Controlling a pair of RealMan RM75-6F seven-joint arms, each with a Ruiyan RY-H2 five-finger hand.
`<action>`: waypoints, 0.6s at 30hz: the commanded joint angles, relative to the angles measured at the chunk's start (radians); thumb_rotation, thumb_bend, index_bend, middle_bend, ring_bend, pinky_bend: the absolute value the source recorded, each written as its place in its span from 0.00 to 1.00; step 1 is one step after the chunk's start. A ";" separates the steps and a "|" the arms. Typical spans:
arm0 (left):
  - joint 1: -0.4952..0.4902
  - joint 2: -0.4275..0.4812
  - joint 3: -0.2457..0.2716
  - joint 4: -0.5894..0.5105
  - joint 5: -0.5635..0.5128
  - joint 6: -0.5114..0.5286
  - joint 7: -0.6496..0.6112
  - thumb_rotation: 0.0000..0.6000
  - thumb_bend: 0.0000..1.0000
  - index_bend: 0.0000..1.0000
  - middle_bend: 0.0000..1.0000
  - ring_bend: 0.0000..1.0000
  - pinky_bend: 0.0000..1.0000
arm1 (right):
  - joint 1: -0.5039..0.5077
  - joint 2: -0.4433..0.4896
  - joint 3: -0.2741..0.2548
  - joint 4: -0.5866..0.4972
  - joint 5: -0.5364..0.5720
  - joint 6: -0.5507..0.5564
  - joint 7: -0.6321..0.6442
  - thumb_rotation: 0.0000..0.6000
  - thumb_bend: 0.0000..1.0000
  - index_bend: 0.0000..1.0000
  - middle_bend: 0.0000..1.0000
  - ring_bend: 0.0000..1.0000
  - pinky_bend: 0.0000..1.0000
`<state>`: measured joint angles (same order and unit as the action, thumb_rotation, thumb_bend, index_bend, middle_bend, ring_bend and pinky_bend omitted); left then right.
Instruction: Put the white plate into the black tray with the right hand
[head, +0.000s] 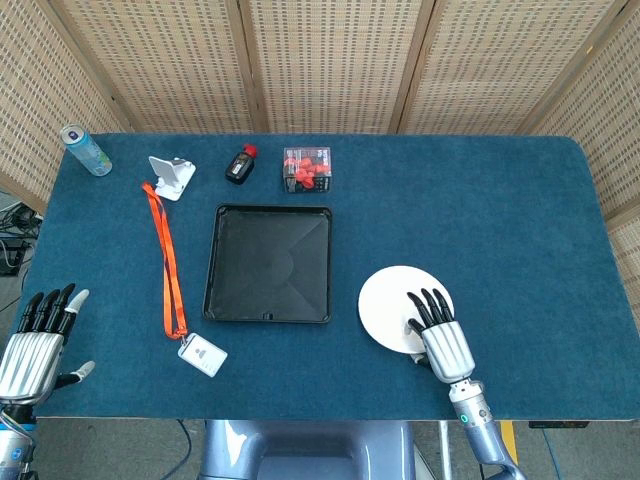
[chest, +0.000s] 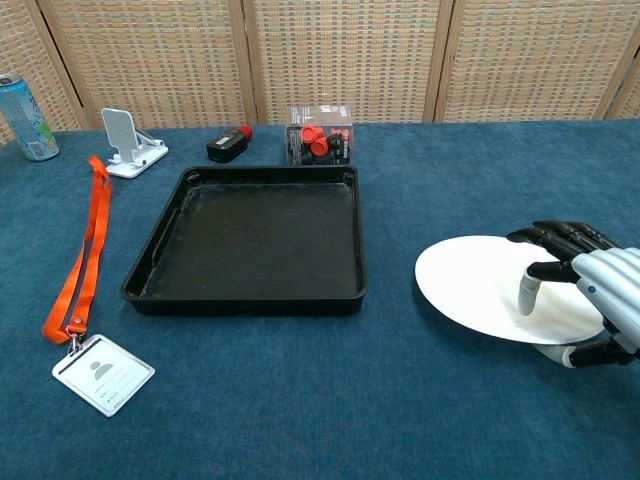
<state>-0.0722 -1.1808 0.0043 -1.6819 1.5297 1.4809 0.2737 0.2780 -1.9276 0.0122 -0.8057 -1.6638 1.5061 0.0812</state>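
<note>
The white plate (head: 388, 298) (chest: 478, 288) lies right of the black tray (head: 268, 211) (chest: 245, 301), near the table's front edge. My right hand (head: 441, 337) (chest: 590, 290) grips the plate's near right rim, fingers lying on top and the thumb underneath. The plate's held side sits slightly off the cloth in the chest view. The tray holds nothing. My left hand (head: 36, 343) hovers at the front left corner with fingers apart and nothing in it; the chest view does not show it.
An orange lanyard (head: 164, 258) (chest: 80, 252) with a white badge (head: 203, 354) (chest: 103, 373) lies left of the tray. Behind the tray stand a box of red caps (head: 306, 168) (chest: 319, 141), a small black bottle (head: 240, 164), a white phone stand (head: 172, 177) and a can (head: 85, 150).
</note>
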 joint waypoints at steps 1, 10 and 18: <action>0.000 0.000 0.000 0.001 0.001 0.000 -0.001 1.00 0.03 0.00 0.00 0.00 0.00 | 0.001 -0.002 0.001 0.004 0.002 0.002 0.001 1.00 0.46 0.59 0.24 0.05 0.09; -0.001 -0.001 0.000 0.001 0.004 0.001 -0.004 1.00 0.03 0.00 0.00 0.00 0.00 | 0.003 -0.006 0.001 0.013 0.007 0.004 0.006 1.00 0.46 0.62 0.27 0.06 0.09; -0.001 -0.001 0.000 0.002 0.004 0.000 -0.006 1.00 0.02 0.00 0.00 0.00 0.00 | 0.004 -0.004 0.000 0.011 0.014 0.001 0.007 1.00 0.58 0.63 0.27 0.07 0.08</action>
<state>-0.0736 -1.1822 0.0047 -1.6802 1.5339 1.4806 0.2682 0.2816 -1.9319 0.0128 -0.7945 -1.6505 1.5073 0.0880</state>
